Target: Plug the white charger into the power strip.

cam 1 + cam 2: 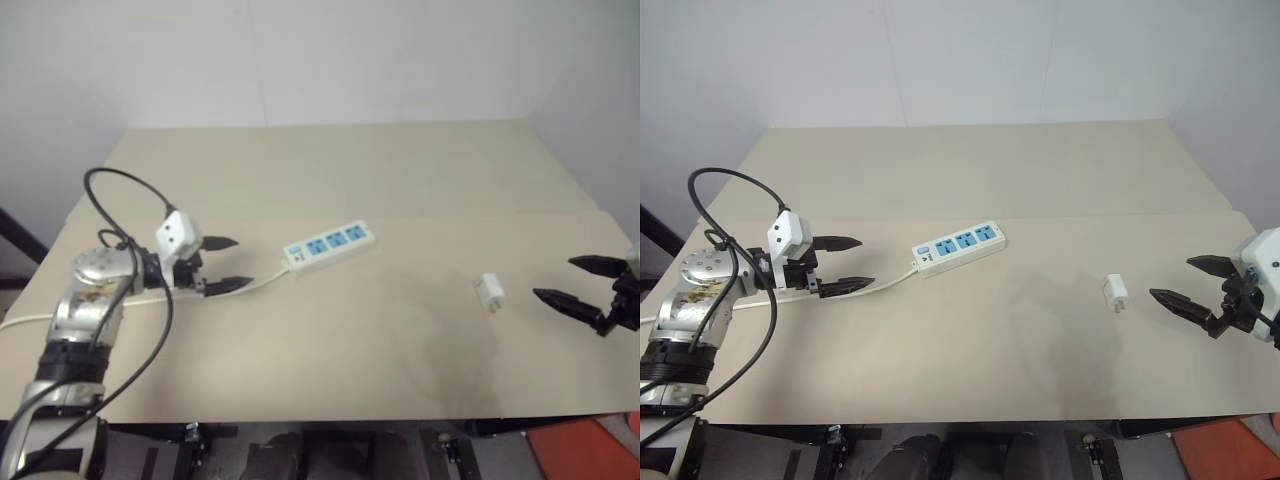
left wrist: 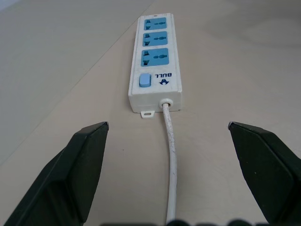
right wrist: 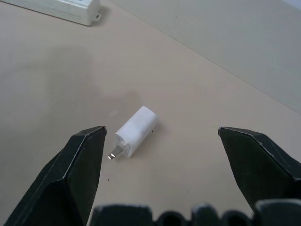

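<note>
Lying charger (image 3: 135,130) before right hand (image 3: 160,141)

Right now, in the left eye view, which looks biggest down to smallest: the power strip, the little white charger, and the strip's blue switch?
1. power strip
2. white charger
3. blue switch, a small spot at the strip's cord end

Bare lab-like test bench: plain beige table (image 1: 330,170), blank white wall (image 1: 330,60).
</note>
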### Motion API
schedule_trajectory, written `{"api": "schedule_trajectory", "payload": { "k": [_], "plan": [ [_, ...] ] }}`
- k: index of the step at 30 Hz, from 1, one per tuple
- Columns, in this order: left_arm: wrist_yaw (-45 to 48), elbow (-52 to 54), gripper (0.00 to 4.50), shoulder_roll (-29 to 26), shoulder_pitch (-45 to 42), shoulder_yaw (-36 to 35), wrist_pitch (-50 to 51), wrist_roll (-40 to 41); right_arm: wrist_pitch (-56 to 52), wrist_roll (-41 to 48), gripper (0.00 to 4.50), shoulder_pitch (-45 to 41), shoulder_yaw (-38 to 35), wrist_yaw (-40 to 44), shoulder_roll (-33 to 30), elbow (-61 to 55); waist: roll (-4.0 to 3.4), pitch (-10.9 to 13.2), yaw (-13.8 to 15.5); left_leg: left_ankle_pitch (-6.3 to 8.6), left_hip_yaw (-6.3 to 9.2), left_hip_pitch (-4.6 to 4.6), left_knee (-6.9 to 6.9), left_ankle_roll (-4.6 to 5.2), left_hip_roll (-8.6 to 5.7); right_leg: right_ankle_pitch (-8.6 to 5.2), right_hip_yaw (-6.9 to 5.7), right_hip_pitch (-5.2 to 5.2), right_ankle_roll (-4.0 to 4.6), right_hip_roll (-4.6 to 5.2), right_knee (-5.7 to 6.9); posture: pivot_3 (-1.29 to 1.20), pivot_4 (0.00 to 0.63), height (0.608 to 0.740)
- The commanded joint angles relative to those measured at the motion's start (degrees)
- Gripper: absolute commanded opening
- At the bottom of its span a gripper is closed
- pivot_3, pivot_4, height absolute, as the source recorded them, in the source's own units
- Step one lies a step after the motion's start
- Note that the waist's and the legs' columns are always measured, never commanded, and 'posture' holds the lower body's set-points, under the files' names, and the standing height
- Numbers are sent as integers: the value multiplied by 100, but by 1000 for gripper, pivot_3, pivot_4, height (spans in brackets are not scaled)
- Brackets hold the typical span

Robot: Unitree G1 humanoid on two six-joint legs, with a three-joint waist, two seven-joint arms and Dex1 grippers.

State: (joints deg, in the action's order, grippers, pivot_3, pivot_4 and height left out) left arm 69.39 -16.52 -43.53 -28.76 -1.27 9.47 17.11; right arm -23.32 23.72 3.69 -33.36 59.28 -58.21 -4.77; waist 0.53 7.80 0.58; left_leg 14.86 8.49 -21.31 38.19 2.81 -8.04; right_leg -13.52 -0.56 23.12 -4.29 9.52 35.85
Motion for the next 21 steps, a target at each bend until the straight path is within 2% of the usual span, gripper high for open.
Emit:
{"api": "schedule_trajectory", "payload": {
  "k": [1, 9, 17, 21],
  "plan": [
    [33, -492, 4476, 56, -364, -53, -339, -87, -103, 49, 4500, -11, -239, -104, -87, -242, 0, 0, 8, 0, 0, 0, 0, 0, 0, 0, -1, 0, 0, 0, 0, 0, 150, 740],
    [975, -2820, 4476, 740, -1376, -88, -1278, -7, -188, 111, 4500, 301, -503, -271, 191, -630, 5, 3, 20, -14, -1, -3, 1, -23, -2, 0, -7, -2, -1, 0, -3, 0, 150, 740],
    [871, -4631, 4476, 1499, -1984, -264, -2748, -255, -522, 246, 4500, 734, -761, -378, 360, -1395, 18, 10, -7, -4, -2, -11, 10, -7, -2, 0, -5, -1, -1, 0, -3, 0, 150, 740],
    [628, -5204, 4476, 1728, -2212, -285, -3176, -484, -718, 355, 4500, 836, -820, -468, 428, -1753, 30, 17, 2, 2, -3, -12, 13, 3, -2, 1, -5, -2, -2, 1, -3, 0, 150, 740]
  ]
}}
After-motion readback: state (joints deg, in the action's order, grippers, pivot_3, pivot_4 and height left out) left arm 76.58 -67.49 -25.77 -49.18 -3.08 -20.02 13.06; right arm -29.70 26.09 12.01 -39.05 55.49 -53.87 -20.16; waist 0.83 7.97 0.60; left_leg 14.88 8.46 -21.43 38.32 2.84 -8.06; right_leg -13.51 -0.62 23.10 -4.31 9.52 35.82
